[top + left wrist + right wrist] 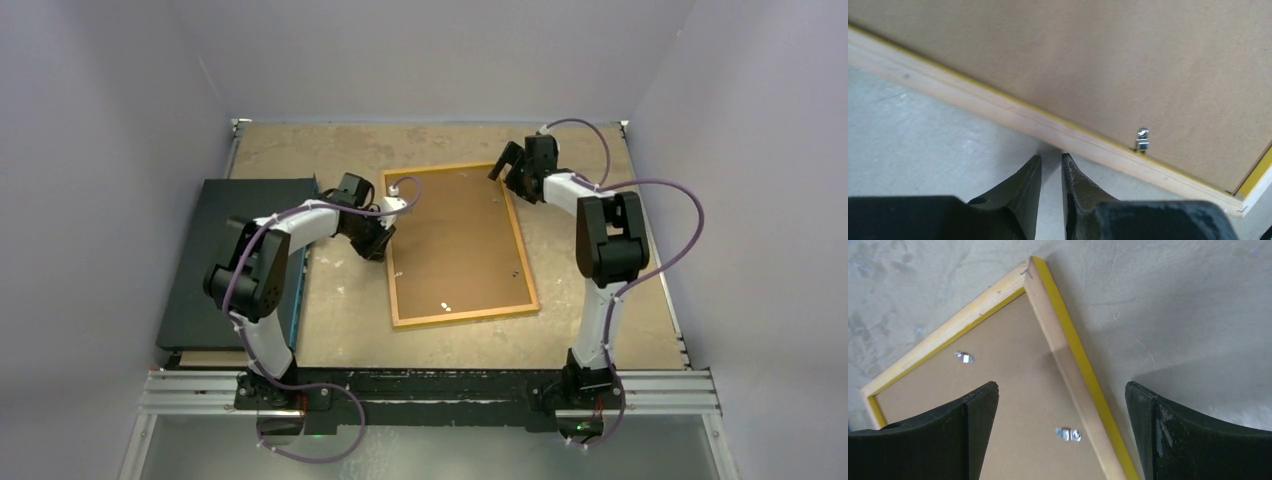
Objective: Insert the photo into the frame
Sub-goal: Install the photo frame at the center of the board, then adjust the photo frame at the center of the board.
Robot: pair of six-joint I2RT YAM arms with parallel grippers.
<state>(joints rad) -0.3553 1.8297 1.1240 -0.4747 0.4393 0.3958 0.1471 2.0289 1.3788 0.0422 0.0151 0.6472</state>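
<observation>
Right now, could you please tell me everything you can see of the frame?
The frame lies flat, back side up, mid-table and slightly skewed. Its thin rails look like pale wood with yellow-orange edges. A brown backing board fills it, held by small metal tabs. The left gripper, nearly closed, sits just outside its left rail; the right gripper hovers open over its far right corner.

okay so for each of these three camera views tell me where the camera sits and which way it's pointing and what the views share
Top external: above and behind the bases, looking down at the frame lying back-up, the black panel, both arms.
Left wrist: on the left gripper, aimed at the frame's edge and a metal clip; fingers nearly closed.
Right wrist: on the right gripper, looking down over a frame corner; fingers wide apart.
Shared: the frame and its brown backing board.
</observation>
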